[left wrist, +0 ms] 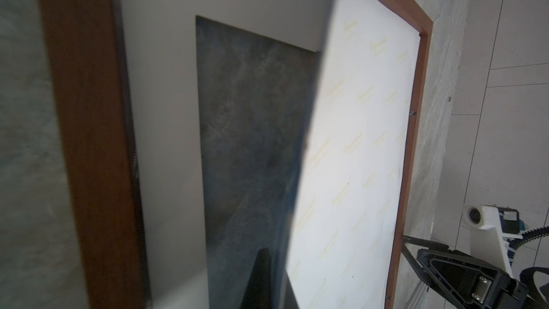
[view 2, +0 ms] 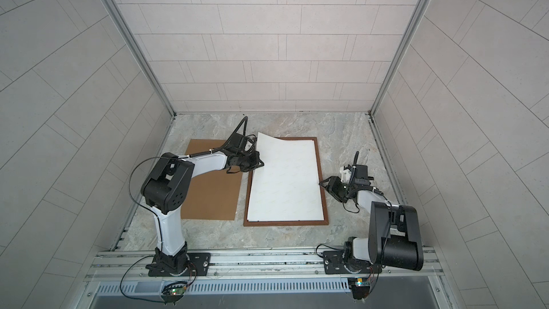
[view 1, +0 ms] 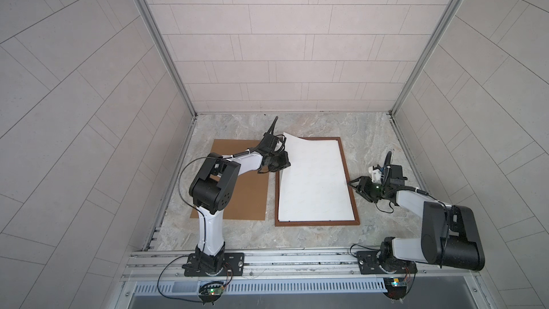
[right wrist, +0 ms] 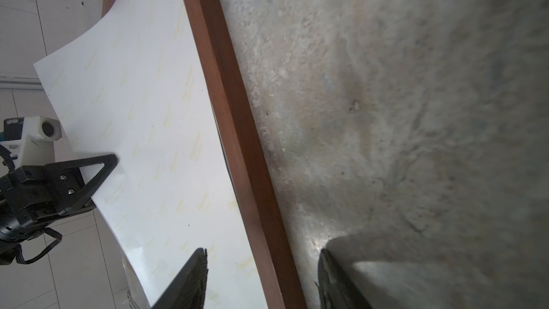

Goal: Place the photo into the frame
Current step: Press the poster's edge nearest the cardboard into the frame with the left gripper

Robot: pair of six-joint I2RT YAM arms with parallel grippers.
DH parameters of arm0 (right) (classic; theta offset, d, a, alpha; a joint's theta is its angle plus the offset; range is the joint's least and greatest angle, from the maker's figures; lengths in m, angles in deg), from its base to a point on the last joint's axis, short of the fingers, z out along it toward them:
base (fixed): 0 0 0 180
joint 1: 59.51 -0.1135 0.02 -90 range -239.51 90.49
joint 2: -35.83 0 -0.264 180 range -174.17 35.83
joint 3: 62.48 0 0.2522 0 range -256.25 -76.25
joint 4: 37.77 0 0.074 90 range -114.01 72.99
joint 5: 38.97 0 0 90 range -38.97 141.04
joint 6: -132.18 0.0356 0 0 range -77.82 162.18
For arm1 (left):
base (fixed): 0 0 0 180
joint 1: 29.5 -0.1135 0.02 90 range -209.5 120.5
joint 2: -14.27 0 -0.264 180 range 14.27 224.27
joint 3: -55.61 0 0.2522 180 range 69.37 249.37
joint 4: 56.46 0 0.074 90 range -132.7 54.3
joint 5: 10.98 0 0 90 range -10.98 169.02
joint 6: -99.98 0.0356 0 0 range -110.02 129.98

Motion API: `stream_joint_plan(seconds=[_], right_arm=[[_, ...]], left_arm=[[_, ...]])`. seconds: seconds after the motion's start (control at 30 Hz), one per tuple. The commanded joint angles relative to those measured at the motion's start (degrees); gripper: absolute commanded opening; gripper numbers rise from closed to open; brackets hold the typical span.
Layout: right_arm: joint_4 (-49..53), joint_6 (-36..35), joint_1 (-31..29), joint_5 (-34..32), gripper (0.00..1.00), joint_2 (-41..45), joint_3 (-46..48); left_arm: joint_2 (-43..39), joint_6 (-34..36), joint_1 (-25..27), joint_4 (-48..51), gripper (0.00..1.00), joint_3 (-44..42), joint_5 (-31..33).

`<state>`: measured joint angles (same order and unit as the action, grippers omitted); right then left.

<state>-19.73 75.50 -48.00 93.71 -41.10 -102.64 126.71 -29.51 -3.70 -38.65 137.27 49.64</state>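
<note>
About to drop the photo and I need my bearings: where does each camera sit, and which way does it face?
Top views: high over the front rail, looking down on the table; both arms show whole, left claw shut on the photo, right claw open by the frame.
Left wrist: on the left arm, looking under the lifted photo across mat and frame; both own fingers show.
Right wrist: on the right arm, looking across the frame rail; both own fingers show.
Shared: each wrist view shows the opposite claw.
</note>
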Motion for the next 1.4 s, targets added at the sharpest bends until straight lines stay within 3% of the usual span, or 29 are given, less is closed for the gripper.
stream_joint_plan(seconds=[0.0, 0.6, 1.0, 1.13, 1.37], right_arm=[[-0.16, 0.07, -0.52, 0.40, 0.55, -0.38, -0.23], [0.39, 0.09, -1.05, 0.59, 0.55, 0.67, -0.43], [1.00, -0.36, -1.06, 0.70, 0.55, 0.48, -1.21], [0.35, -0.37, -1.05, 1.00, 0.55, -0.63, -1.24], [0.16, -0.32, -1.05, 1.36, 0.54, -0.27, -0.84]], left_arm=[[0.91, -0.30, 0.70, -1.31, 0.00, 0.87, 0.79], [2.42, 0.17, 1.11, 0.61, 0.04, 2.30, 0.73], [2.62, 5.23, 1.09, 10.70, 0.27, 6.29, 3.29], [1.69, 6.40, 1.18, 14.17, 0.42, 6.49, 5.89], [0.50, 9.91, 1.16, 19.64, 0.54, 8.57, 9.00]])
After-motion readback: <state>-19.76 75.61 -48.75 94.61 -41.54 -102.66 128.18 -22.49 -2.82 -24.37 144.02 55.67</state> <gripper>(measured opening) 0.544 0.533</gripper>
